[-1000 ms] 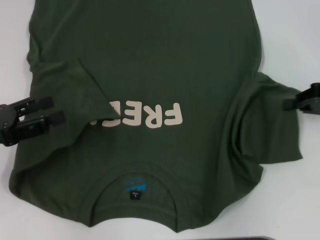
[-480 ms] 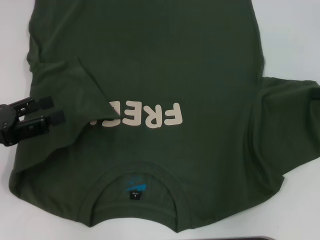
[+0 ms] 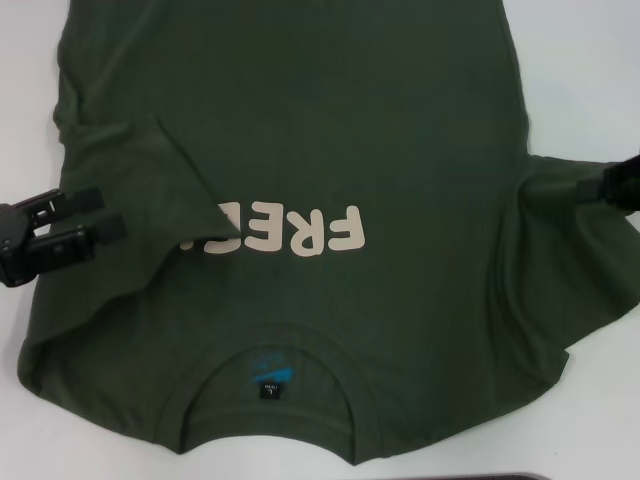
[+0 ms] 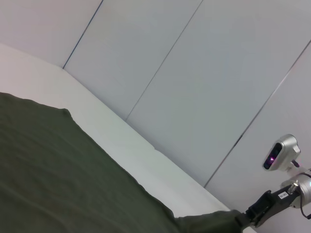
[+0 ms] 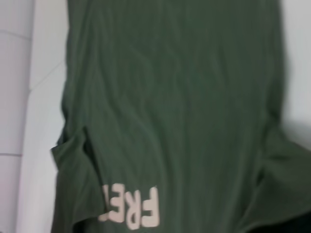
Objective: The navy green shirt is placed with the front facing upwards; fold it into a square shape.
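With the navy green shirt spread front-up on the white counter, collar nearest the robot and the cream "FREE!" lettering upside down in the head view, folding is judged to be at an early stage. Left sleeve lies folded inward over the body, its tip covering the last letter of the print. Left gripper sits at the shirt's left edge beside that sleeve, jaws apart w/ nothing between them. Right gripper shows only partly at the frame edge, at the outer end of the right sleeve, which lies spread outward and rumpled; its jaws are clamped on cloth. Risks, as judgement: a pinch taking only the top layer, or a sliver of hem, would let the sleeve slip mid-fold; dragging vs. lifting could bunch the body fabric & skew the square; wrinkles nr. the right armpit may set a crooked crease.
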Action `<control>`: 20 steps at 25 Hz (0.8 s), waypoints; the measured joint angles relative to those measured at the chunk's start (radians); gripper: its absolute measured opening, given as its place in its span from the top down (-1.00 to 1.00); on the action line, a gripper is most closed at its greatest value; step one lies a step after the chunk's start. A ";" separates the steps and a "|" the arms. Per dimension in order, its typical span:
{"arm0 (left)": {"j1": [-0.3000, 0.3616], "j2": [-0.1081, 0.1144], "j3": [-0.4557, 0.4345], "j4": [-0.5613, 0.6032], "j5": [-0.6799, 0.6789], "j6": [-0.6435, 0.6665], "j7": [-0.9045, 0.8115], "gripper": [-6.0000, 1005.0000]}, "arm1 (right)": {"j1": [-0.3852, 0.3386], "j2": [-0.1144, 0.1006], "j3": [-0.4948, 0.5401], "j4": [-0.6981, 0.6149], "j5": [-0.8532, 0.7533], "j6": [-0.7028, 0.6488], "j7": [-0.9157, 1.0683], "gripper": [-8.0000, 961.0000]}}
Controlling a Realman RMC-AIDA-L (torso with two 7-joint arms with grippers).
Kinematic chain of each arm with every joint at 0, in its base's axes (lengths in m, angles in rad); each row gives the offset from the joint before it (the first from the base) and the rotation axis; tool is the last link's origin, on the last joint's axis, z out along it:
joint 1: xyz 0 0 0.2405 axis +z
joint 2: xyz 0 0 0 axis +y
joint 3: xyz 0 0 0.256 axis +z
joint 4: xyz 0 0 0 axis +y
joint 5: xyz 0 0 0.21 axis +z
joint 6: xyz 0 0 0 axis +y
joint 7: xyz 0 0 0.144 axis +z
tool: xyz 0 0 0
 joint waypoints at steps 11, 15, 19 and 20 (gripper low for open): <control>-0.004 0.000 -0.008 -0.003 0.000 -0.004 0.003 -0.68 | 0.085 0.048 -0.008 0.021 0.002 0.024 -0.001 0.96; -0.006 -0.001 -0.010 -0.003 0.000 -0.006 0.004 -0.68 | 0.125 0.066 -0.010 0.071 0.016 0.067 -0.017 0.93; -0.010 -0.002 -0.029 -0.003 0.000 -0.005 0.004 -0.68 | 0.162 0.071 -0.010 0.133 0.029 0.115 -0.042 0.91; -0.010 -0.002 -0.033 -0.003 0.000 -0.004 0.004 -0.68 | 0.170 0.071 -0.010 0.145 0.032 0.125 -0.046 0.91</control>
